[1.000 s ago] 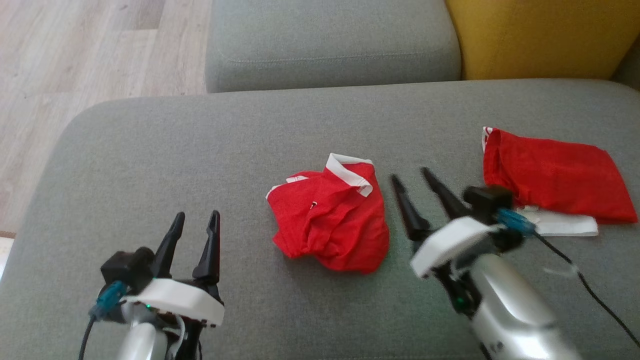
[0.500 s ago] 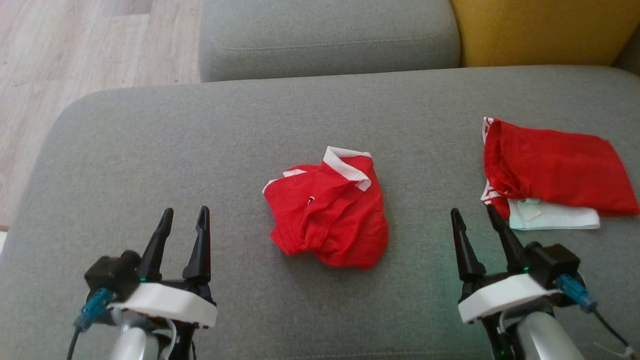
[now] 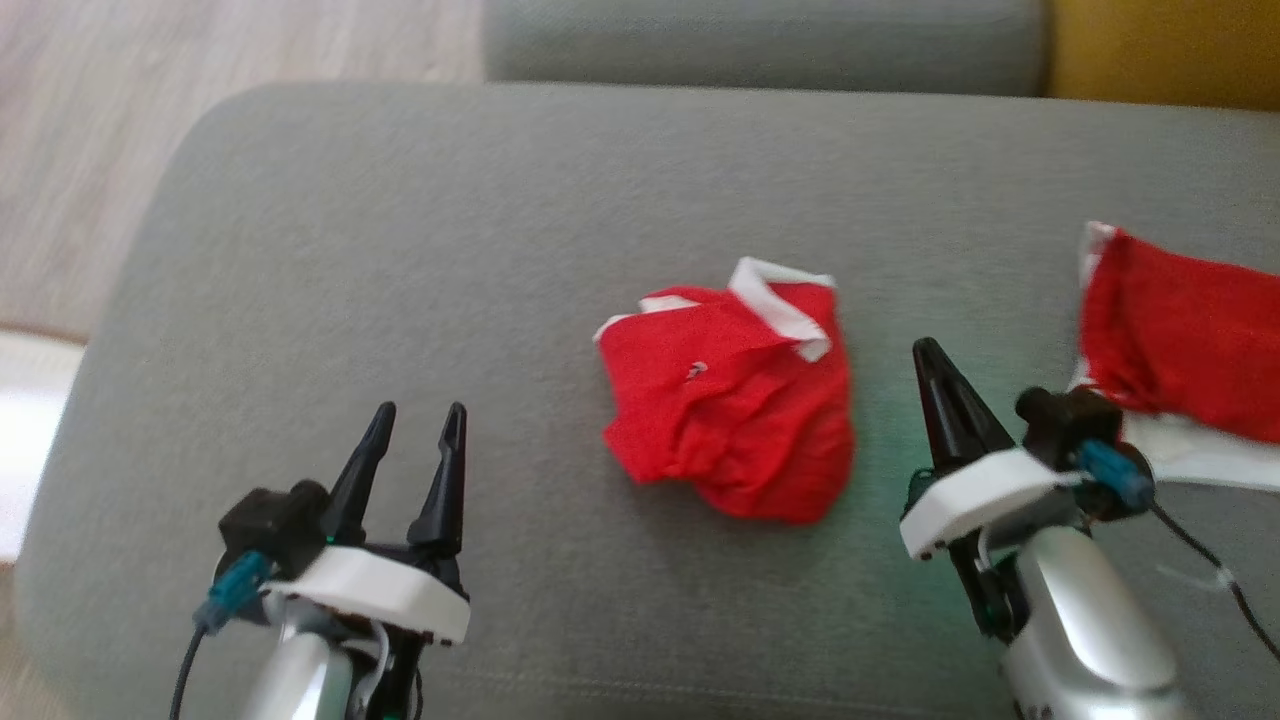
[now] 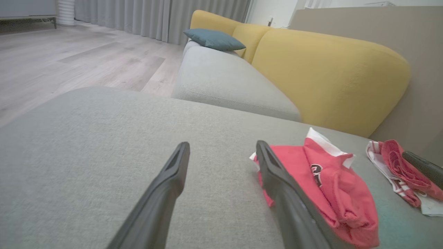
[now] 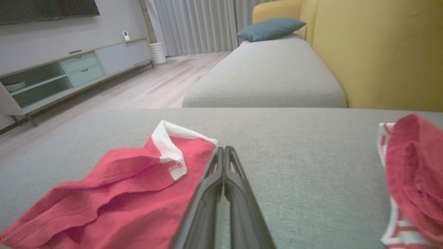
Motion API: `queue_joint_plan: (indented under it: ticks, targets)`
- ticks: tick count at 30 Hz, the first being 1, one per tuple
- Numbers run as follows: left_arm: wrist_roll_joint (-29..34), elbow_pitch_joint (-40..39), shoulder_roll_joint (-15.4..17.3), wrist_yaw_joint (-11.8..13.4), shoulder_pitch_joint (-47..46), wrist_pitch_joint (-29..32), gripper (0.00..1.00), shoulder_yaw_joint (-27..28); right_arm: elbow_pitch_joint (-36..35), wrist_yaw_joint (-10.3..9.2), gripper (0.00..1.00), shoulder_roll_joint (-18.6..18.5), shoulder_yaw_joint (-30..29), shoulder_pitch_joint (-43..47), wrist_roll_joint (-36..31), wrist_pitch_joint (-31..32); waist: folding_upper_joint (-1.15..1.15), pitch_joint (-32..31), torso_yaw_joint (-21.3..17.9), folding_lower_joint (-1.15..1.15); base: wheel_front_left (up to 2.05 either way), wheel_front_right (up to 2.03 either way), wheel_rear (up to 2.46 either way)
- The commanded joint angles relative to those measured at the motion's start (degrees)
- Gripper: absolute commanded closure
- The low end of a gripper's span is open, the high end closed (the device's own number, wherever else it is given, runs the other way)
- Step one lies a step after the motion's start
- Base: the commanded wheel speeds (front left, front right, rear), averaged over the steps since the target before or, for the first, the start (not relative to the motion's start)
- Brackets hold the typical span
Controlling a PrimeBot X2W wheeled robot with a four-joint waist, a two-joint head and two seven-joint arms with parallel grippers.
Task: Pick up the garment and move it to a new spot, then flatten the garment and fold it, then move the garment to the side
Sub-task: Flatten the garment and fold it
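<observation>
The garment is a crumpled red shirt with a white collar, lying mid-cushion on the grey sofa seat. It also appears in the left wrist view, garment, and the right wrist view, garment. My right gripper is shut with nothing between its fingers, just right of the garment and apart from it; its closed tips point past the collar. My left gripper stands open over bare cushion to the garment's lower left, empty, with the left gripper just left of the shirt's edge.
A second red and white garment lies at the right, behind my right wrist. A further grey cushion and a yellow backrest lie beyond. Wood floor drops off at the left. A cable trails from my right wrist.
My right gripper's fingers have come together on nothing, and it now sits nearer the garment's right edge. The head camera has shifted, sliding the whole picture rightward. The left gripper stays open.
</observation>
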Motion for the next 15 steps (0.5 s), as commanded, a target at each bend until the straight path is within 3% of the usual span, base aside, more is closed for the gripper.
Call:
queue_joint_plan:
  ticks: [1,8,15]
  targets:
    - [-0.27,-1.28,0.20,-0.18,-3.31,-0.45,0.00,1.36,-0.03,-0.04,1.00,0.10,1.54,-3.01,-0.83,0.10,0.00,2.14,2.55,0.00,0.00,0.00,0.00]
    - [-0.63,-0.05,0.20,-0.29,-5.04,-0.45,0.00,0.27,13.65,-0.04,1.00,0.10,1.68,-10.00,-5.43,-0.02,0.00,4.26,7.13,0.00,0.00,0.00,0.00]
    - [-0.65,0.34,0.20,-0.34,-5.24,-0.45,0.00,0.19,18.25,-0.04,1.00,0.10,6.40,-12.92,-2.88,-2.45,0.00,4.31,7.86,0.00,0.00,0.00,0.00]
